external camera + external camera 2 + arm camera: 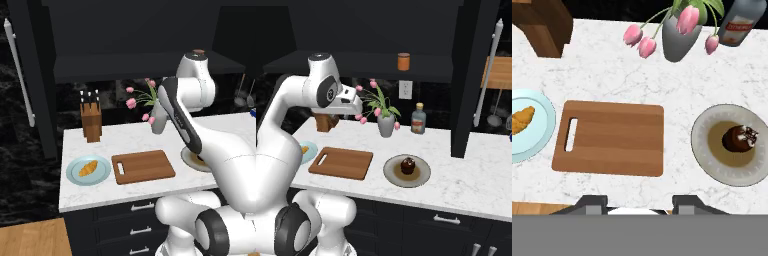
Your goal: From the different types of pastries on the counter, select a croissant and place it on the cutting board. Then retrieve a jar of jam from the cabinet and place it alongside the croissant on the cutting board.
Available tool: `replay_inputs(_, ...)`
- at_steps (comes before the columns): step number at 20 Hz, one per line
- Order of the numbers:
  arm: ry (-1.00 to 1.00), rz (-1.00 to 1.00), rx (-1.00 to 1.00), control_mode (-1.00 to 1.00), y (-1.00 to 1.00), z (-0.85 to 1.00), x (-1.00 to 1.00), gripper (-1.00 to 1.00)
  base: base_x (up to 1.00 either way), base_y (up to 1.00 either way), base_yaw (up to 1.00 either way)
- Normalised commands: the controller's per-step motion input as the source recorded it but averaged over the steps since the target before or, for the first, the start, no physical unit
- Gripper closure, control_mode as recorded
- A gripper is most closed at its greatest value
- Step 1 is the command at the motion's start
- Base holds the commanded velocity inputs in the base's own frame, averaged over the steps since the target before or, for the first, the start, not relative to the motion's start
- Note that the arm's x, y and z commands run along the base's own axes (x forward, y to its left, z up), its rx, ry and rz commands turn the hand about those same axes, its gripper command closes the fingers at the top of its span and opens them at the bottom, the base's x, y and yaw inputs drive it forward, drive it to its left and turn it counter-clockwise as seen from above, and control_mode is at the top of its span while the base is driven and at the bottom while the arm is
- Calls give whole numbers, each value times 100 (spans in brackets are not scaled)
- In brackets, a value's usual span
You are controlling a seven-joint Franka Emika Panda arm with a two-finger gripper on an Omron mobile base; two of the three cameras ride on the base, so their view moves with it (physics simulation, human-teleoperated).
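Cutting board lies mid-counter, with the croissant on a plate to its left and the round pastry on a dish to its right. Knife block, vase and bottle stand behind; jar of jam sits on the cabinet ledge above.

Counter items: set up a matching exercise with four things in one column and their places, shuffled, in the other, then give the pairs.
Things
1. croissant
2. dark brown round pastry
3. jar of jam
4. cutting board

Places
A. on the dark cabinet shelf ledge
B. on the light-blue plate
C. flat on the counter, between the two plates
D. on the grey plate

Pairs: 1-B, 2-D, 3-A, 4-C
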Motion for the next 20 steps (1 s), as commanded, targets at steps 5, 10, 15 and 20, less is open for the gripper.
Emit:
replay_inputs(5,1,5,0,-100,25,-4,-16,-100,0,0,0)
replay_inputs(10,7,5,0,-100,83,-33,-35,-100,0,0,0)
replay_inputs(15,16,5,15,-100,95,-70,-20,-100,0,0,0)
replay_inputs(20,13,0,30,-100,82,-59,-8,-100,0,0,0)
